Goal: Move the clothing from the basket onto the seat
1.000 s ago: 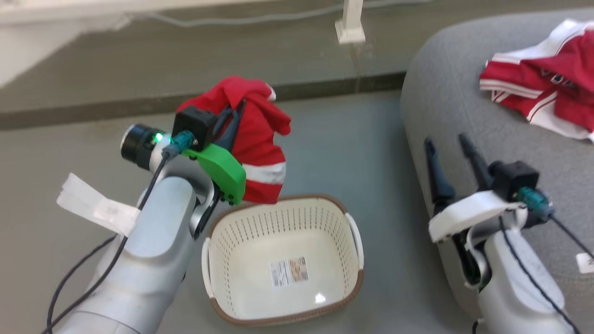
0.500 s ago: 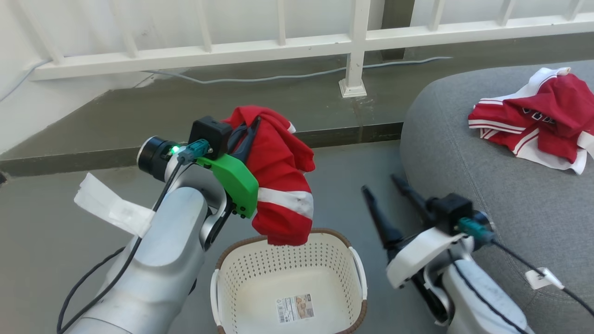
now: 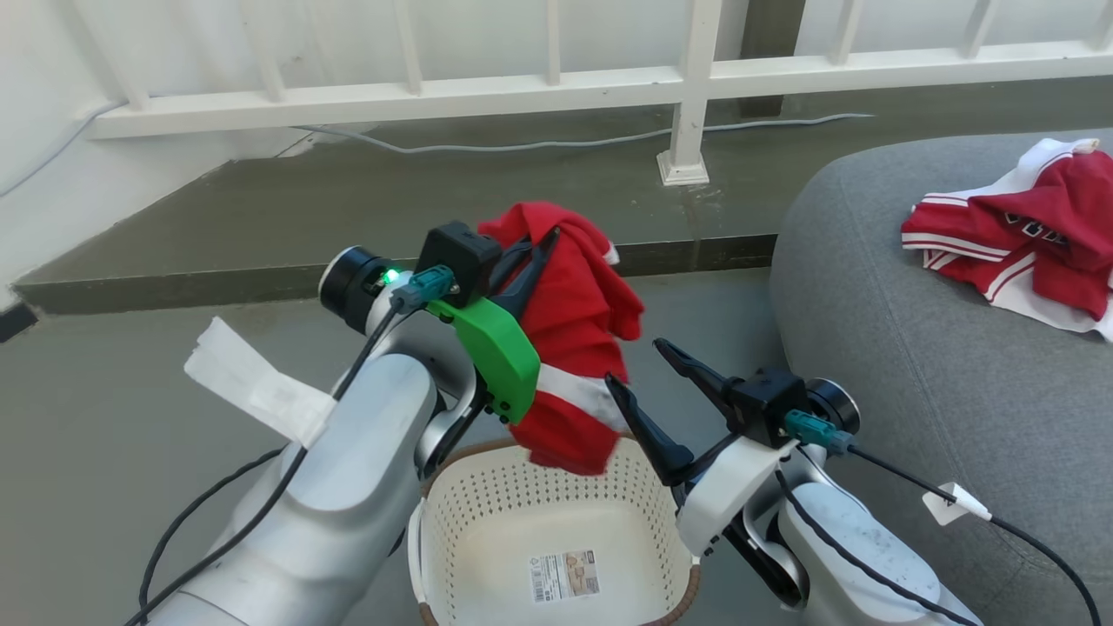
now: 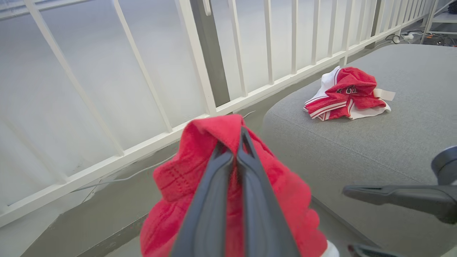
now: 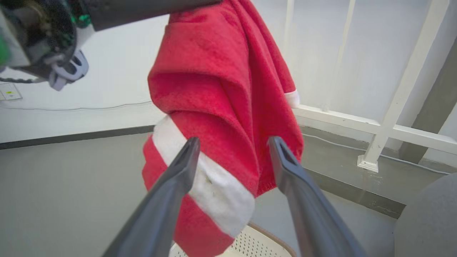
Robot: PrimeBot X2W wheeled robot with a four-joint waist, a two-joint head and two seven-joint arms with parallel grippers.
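now, basket [image 3: 469,522] with label sticker [image 3: 564,576] inside, left claw [image 3: 549,239] pinching red garment [image 3: 578,348] above it, right claw [image 3: 633,361] spread

Head downward; wrists close (sharing clothing [image 5: 221,89]).

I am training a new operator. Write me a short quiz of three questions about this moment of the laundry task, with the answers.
1. True or false: the left claw is shut on a red garment that hangs above the basket.
2. The right claw is: A) open, B) shut on the basket handle, C) shut on a cable.
3. Where does the other red-and-white garment lie?
Key: 1 true; 2 A; 3 on the grey seat.
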